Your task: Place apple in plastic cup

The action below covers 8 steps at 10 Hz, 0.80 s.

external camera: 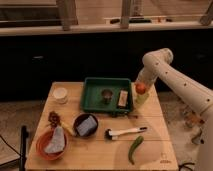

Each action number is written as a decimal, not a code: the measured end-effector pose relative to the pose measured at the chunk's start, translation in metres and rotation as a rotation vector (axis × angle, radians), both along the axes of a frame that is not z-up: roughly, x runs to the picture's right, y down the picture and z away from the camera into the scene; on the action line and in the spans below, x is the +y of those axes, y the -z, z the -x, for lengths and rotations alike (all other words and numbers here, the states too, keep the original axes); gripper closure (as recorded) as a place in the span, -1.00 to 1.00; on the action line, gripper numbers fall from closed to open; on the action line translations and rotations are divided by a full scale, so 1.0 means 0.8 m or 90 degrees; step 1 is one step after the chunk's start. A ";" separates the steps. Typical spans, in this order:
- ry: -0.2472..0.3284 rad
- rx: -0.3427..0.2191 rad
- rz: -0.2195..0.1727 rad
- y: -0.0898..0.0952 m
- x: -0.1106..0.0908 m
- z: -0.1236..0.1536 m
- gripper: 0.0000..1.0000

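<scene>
The apple [141, 88] is a small red-orange round fruit just above the mouth of the pale yellow-green plastic cup [141, 98], which stands on the wooden table [150, 130] just right of the green tray. My gripper [141, 80] hangs from the white arm directly above the apple, at or just over its top.
A green tray [92, 97] holds a small metal cup [106, 94] and a tan block [123, 98]. A white round cup [60, 95] stands at far left. A dark bowl [85, 124], an orange bowl [51, 144], a white-handled brush [123, 132] and a green pepper [134, 148] lie in front.
</scene>
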<state>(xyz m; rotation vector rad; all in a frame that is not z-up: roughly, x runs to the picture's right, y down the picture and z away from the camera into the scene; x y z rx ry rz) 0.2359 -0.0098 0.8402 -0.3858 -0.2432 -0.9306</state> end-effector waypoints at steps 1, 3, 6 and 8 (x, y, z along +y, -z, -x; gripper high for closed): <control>0.002 0.000 -0.002 0.001 -0.002 0.000 -0.60; 0.005 0.000 -0.005 0.003 -0.006 0.001 -0.60; 0.009 -0.002 -0.009 0.004 -0.012 0.003 -0.60; 0.010 -0.003 -0.012 0.006 -0.016 0.002 -0.60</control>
